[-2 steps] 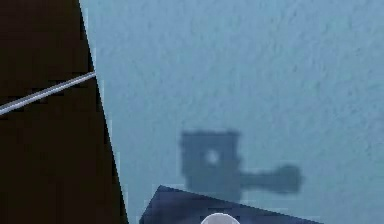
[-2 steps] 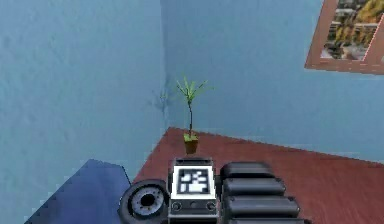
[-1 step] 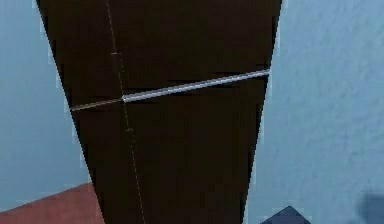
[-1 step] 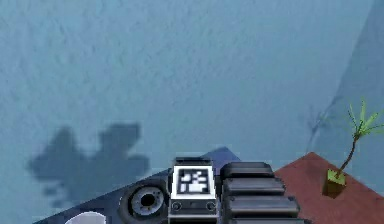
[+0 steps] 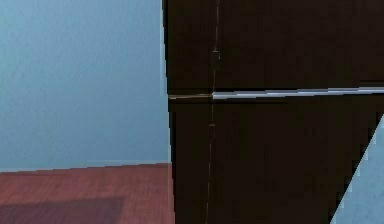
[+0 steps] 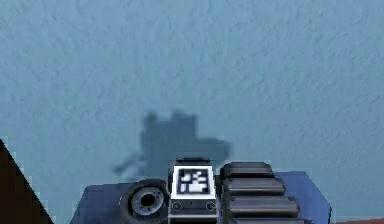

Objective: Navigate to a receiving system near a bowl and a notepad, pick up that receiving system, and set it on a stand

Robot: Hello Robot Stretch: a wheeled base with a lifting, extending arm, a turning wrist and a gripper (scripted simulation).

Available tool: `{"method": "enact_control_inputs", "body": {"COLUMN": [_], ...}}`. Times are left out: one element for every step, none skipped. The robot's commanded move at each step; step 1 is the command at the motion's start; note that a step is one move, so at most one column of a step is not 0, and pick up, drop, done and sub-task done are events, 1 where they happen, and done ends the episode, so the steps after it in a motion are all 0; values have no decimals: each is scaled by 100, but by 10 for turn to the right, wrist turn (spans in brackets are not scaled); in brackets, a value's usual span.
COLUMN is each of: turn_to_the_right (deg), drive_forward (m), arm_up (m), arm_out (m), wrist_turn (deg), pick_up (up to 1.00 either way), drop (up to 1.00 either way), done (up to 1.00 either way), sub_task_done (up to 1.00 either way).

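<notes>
At the bottom of the arm side view sits the arm's dark end, with a white square with black marks [image 6: 195, 184] on top. Left of the square is a dark round part with a grey hub. I cannot make out the gripper's fingers, so I cannot tell whether it holds anything. Behind it there is a plain blue wall [image 6: 200, 70]. I see no receiving system, bowl, notepad or stand.
A tall dark brown cabinet front [image 5: 280, 130] with a thin pale horizontal seam stands close ahead, taking up the forward view's right. Blue wall [image 5: 80, 80] lies to its left above reddish wooden floor [image 5: 85, 195]. A dark brown edge [image 6: 14, 195] cuts the arm side view's bottom-left corner.
</notes>
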Motion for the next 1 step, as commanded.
{"method": "enact_control_inputs", "body": {"turn_to_the_right": [0], "drive_forward": [0], "arm_up": [0], "arm_out": [14], "wrist_turn": [0], "pick_up": [0], "drop": [0], "done": [0], "sub_task_done": [0]}}
